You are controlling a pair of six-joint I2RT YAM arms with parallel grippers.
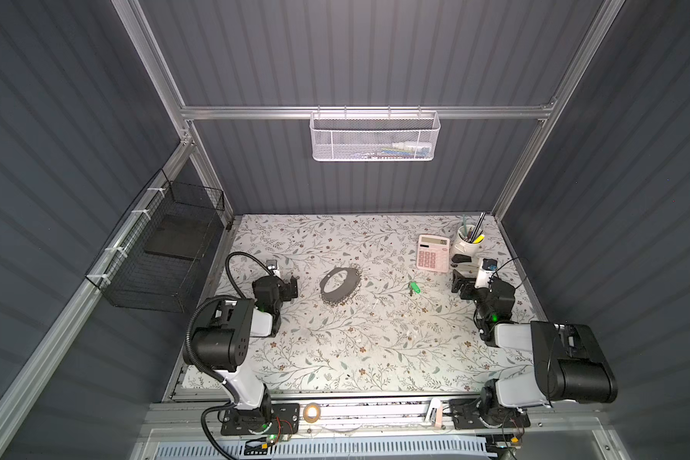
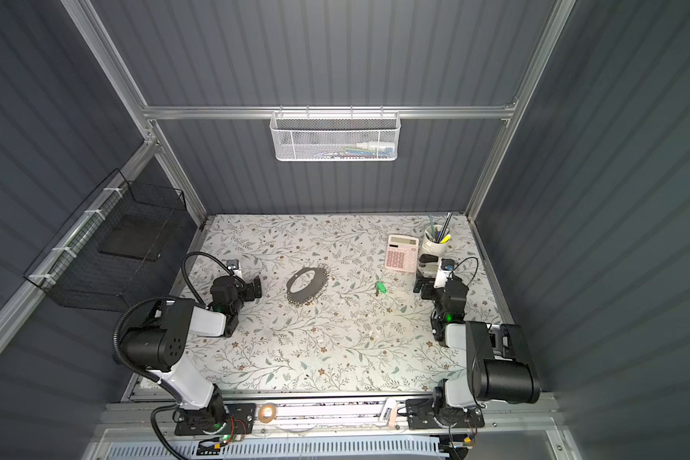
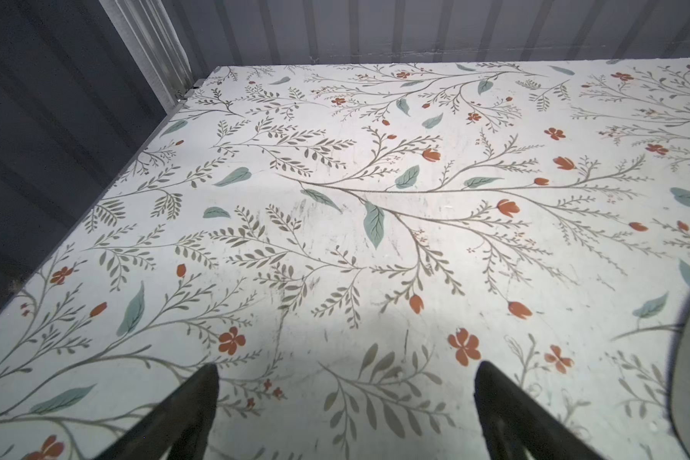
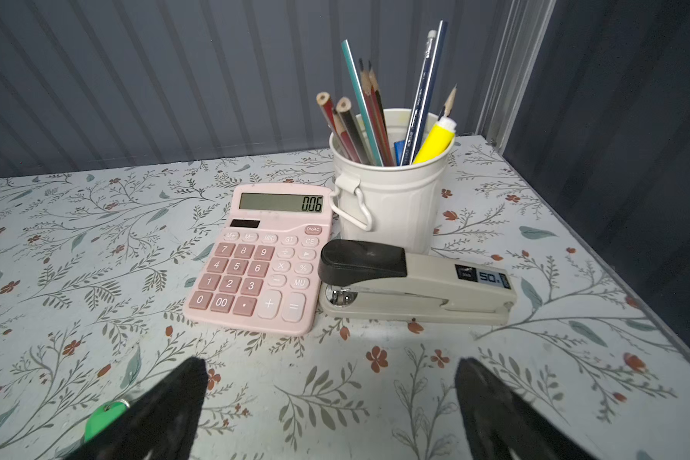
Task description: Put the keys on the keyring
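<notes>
Presently: small green-headed dark-bladed key (image 1: pixel 414 287) lies well apart from large dark silver-fringed hoop keyring (image 1: pixel 340 283); unthreaded. Left gripper (image 3: pixel 345 374), right gripper (image 4: pixel 331 370): jaws wide, empty.

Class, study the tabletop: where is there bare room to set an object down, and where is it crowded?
Free: the broad front of the table, nearer than the keyring and green key; also the back strip from the left corner to the pink calculator. Crowded: the back right corner, where calculator, stapler and pencil cup huddle.

Black-and-white arms (image 1: pixel 232 338), corrugated black cable (image 1: pixel 192 327)
</notes>
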